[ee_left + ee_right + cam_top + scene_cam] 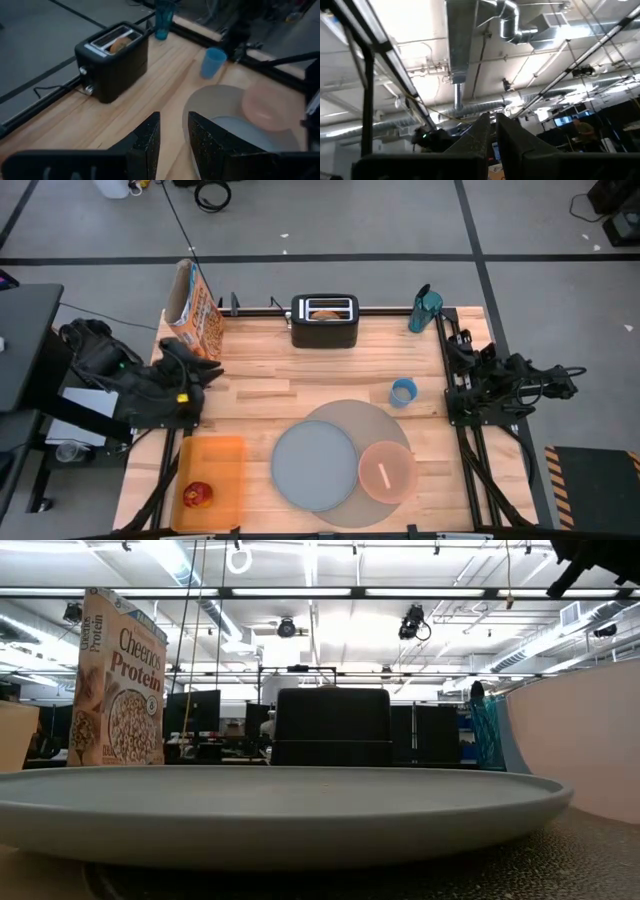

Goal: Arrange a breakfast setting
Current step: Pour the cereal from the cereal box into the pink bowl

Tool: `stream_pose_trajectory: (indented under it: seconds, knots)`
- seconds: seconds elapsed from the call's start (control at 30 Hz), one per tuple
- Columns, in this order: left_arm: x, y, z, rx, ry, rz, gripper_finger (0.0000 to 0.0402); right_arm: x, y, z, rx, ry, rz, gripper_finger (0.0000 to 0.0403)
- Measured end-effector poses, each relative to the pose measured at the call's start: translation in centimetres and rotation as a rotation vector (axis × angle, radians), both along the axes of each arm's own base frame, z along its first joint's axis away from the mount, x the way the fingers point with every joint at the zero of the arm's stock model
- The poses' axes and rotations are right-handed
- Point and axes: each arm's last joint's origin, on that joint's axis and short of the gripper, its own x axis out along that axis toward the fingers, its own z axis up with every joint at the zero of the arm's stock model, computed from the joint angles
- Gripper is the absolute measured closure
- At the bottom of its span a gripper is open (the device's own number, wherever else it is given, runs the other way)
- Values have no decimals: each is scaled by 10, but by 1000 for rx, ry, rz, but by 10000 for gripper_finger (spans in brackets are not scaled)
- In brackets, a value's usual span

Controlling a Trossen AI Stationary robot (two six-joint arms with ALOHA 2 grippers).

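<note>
1. High view is showing the left gripper (205, 370) sitting folded back at the table's left edge, and the right gripper (455, 365) sitting at the right edge; both are holding nothing.
2. Left wrist view is showing the left gripper's fingers (147, 142) standing a narrow gap apart, empty.
3. Right wrist view is showing the right gripper (492, 132) pointing up at the ceiling, its fingers nearly touching, empty.
4. The grey mat (385, 425) is lying well apart from both grippers, toward the table's front middle, nearer the right one.
5. The grey-blue plate (313, 466) is resting on the mat's left part; the pink bowl (388, 471) is sitting on its right part, touching the plate, with the spoon (383, 475) lying inside.
6. The tumbler (403, 392) is standing between the mat and the right gripper, near that gripper.
7. The bagel (325, 313) is sitting in the black toaster (324, 321) at the far edge, between the two grippers.
8. The red fruit (197, 495) is lying on the orange tray (215, 465), in front of the left gripper.
9. The cereal box (192, 310) is standing just behind the left gripper.
</note>
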Motion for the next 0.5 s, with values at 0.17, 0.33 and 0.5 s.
stream_pose_trajectory:
  seconds: [0.17,0.33,0.5]
  knots:
    - [-13,11,-17,-136,195,95,295,1,1,-1,-47,23,1,364]
    - [-7,10,-48,-302,321,185,295,2,1,-2,-88,41,-48,364]
    - [-2,19,-74,-302,347,373,295,2,1,-2,-120,59,-84,364]
